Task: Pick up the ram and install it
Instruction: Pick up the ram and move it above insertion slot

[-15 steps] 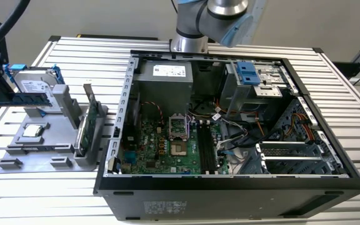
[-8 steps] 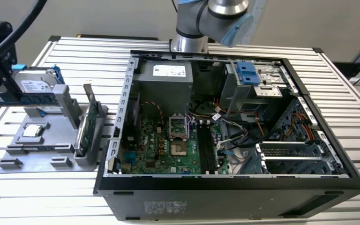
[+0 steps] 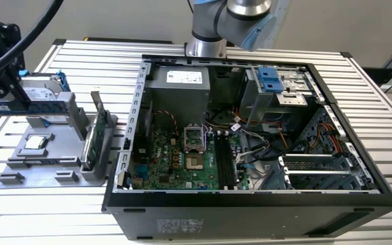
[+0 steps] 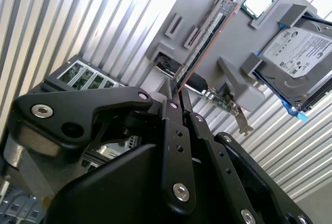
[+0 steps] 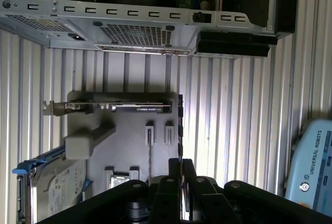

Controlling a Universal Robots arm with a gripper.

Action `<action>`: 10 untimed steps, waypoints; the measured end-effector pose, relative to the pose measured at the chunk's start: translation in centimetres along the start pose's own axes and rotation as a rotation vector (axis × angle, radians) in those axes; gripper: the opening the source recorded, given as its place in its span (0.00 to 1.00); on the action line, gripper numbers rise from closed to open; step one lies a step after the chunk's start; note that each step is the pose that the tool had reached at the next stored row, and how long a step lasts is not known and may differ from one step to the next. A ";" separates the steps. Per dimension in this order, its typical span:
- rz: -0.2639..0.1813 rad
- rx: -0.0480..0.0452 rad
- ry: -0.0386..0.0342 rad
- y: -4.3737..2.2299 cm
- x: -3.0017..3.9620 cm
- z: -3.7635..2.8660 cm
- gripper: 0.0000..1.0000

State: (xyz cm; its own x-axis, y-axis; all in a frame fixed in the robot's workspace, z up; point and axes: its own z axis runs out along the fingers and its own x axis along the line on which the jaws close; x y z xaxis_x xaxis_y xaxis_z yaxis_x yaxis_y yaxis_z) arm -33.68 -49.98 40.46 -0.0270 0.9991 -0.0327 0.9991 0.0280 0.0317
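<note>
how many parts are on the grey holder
4: hard drive at the grey holder's far end, processor chip near its middle, green card upright at the exterior view's right, second ram stick standing in the holder's slot. The gripper holds the ram. Others may be hidden.

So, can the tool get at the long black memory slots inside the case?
Probably yes: the case is open, nothing covers the slots, though cables run close beside them. The tool grips the ram.

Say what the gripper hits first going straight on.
Probably the edge of the grey plastic holder tray, through the thin blue ram stick it clamps; depth unclear, possibly the slatted metal table.
</note>
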 end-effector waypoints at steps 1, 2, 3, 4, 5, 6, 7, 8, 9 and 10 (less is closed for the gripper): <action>0.000 0.0000 0.0000 0.08 0.00 0.01 0.00; 0.000 -0.0001 0.0001 0.17 0.00 0.01 0.00; 0.000 0.0000 0.0000 0.24 0.00 0.01 0.00; 0.000 0.0000 0.0000 0.32 0.00 0.02 0.00; 0.000 0.0000 0.0000 0.40 0.00 0.02 0.00; 0.000 0.0000 0.0000 0.47 0.00 0.03 0.00; 0.000 0.0000 0.0000 0.55 0.00 0.03 0.00; 0.000 0.0000 0.0000 0.62 0.01 0.03 0.00; 0.000 0.0000 0.0000 0.70 0.01 0.03 0.00; 0.000 0.0000 0.0000 0.78 0.01 0.04 0.00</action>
State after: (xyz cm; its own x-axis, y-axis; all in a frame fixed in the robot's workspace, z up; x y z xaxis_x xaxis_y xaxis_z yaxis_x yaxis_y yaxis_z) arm -32.90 -49.94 40.45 -0.0270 0.9991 -0.0328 0.9991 0.0280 0.0317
